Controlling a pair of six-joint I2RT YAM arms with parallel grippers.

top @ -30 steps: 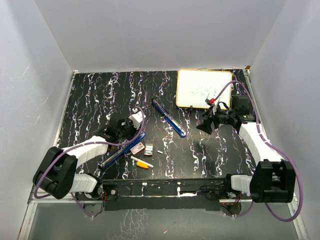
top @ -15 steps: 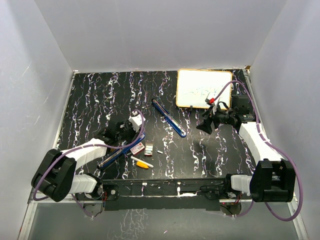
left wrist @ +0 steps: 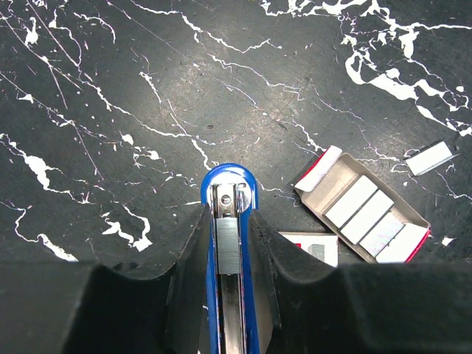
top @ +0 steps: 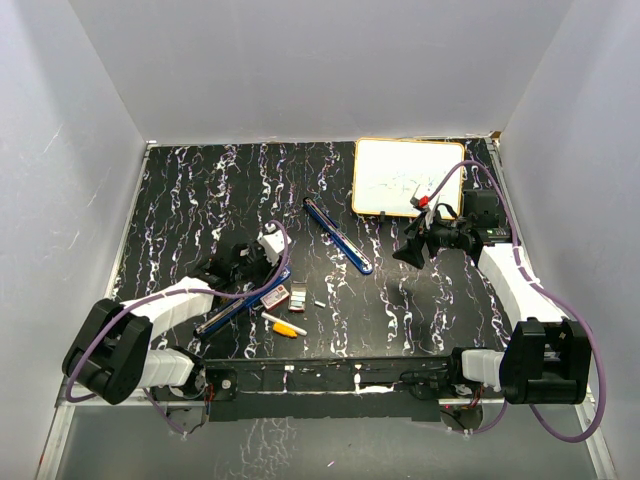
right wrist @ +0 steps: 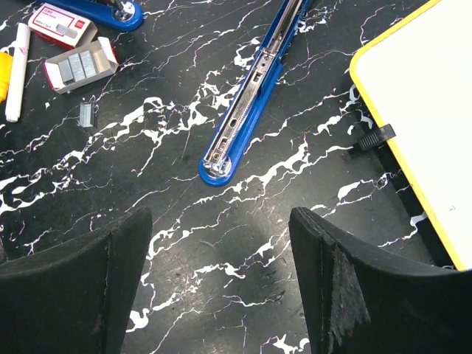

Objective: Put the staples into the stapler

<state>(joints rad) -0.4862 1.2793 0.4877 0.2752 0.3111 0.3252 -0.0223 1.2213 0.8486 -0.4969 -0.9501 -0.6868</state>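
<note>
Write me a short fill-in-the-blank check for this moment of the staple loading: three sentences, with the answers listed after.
1. The left pincer straddles a ____ stapler that has a staple strip in its channel.
2. The right pincer hovers over the table with its jaws ____, holding nothing.
3. The whiteboard has a ____ frame.

Missing words: blue; open; yellow.
</note>
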